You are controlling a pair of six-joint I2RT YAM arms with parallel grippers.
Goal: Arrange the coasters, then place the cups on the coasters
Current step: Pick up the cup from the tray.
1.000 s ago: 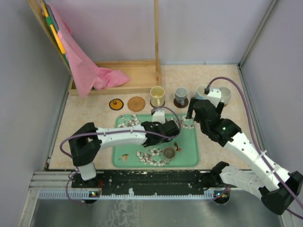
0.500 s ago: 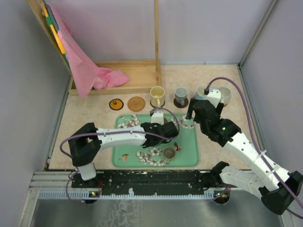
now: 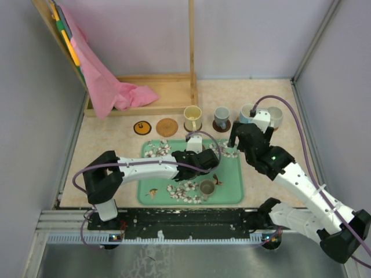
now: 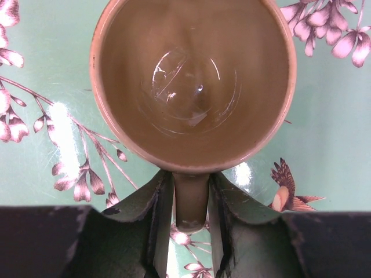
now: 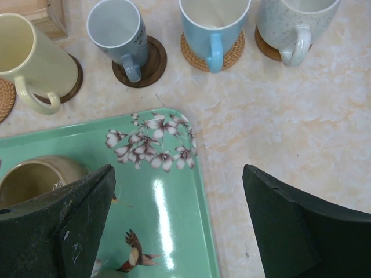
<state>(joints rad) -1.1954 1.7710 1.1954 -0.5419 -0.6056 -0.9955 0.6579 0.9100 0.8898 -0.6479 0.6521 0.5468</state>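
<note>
My left gripper point(image 4: 190, 178) is shut on the handle point(image 4: 191, 200) of a tan cup point(image 4: 194, 81), which stands upright on the green floral tray point(image 4: 324, 116). In the top view that gripper point(image 3: 204, 157) covers the cup. A smaller dark cup point(image 3: 207, 186) stands on the tray near its front edge. My right gripper point(image 5: 179, 214) hangs open over the tray's right rim point(image 5: 200, 174). Behind it the yellow cup point(image 5: 35, 63), grey cup point(image 5: 119, 29), pale blue cup point(image 5: 211, 23) and white cup point(image 5: 295, 20) each stand on a coaster. Two bare coasters point(image 3: 142, 127) point(image 3: 166, 127) lie left of the yellow cup.
A low wooden frame point(image 3: 168, 92) with a pink cloth point(image 3: 110, 87) draped into it fills the back left, and a wooden post point(image 3: 191, 40) rises from it. Grey walls close in both sides. Marbled tabletop point(image 5: 301, 133) shows right of the tray.
The left gripper's jaws have drawn in a little over the tray. The right arm and all cups and coasters stay where they were.
</note>
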